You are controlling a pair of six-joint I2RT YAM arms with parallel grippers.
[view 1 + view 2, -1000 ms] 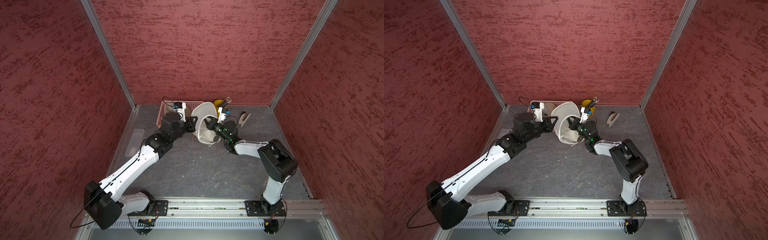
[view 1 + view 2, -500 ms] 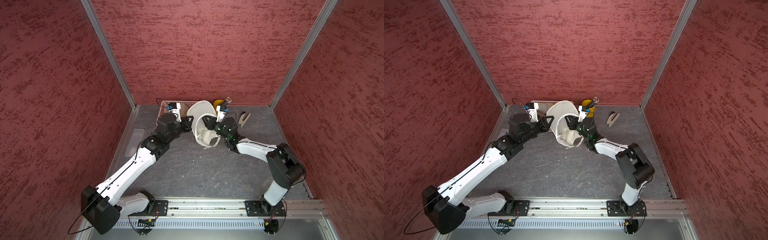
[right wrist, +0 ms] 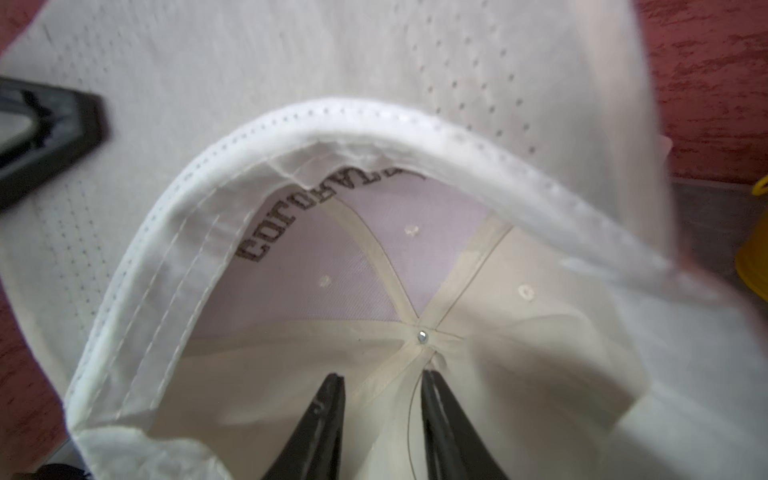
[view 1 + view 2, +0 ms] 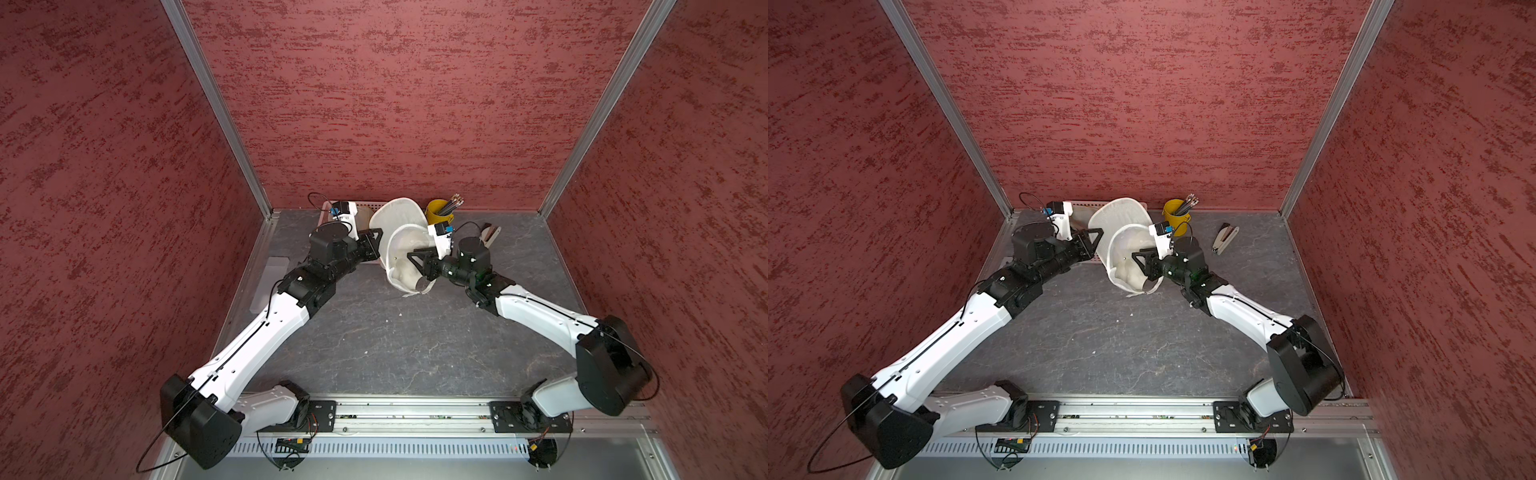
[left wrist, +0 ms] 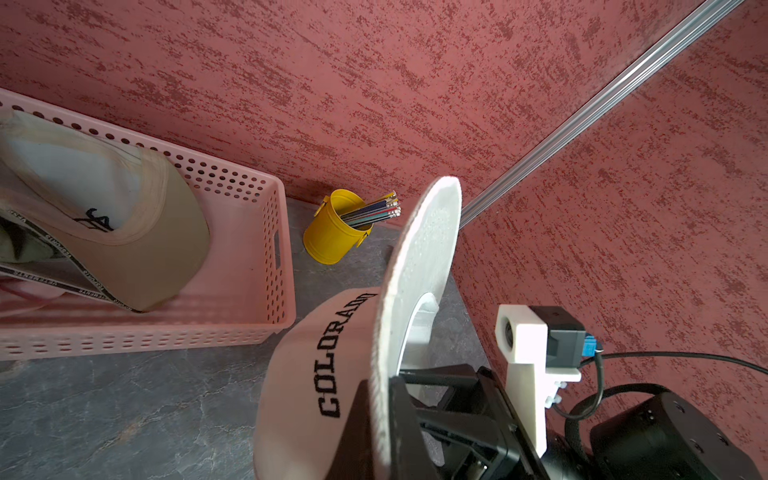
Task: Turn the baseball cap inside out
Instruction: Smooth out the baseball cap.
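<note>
The white baseball cap (image 4: 409, 266) with "COLORADO" lettering (image 5: 332, 365) is held up on edge above the table at the back, brim (image 4: 1121, 214) pointing up and the hollow facing right. My left gripper (image 4: 376, 240) (image 5: 384, 415) is shut on the edge of the brim. From the right, my right gripper (image 4: 1138, 261) reaches inside the crown. In the right wrist view it (image 3: 382, 376) stands with its jaws apart, tips against the lining just below the metal rivet (image 3: 422, 336) at the crown's centre.
A pink perforated basket (image 5: 249, 316) holding a tan cap (image 5: 158, 257) stands at the back left, behind my left gripper. A yellow cup of pencils (image 4: 438, 210) and a stapler (image 4: 1225, 239) sit at the back right. A clear flat lid (image 4: 270, 282) lies by the left wall.
My right gripper's jaws have parted inside the crown, and its elbow has swung out to the right. The left arm has carried the cap slightly back and left.
</note>
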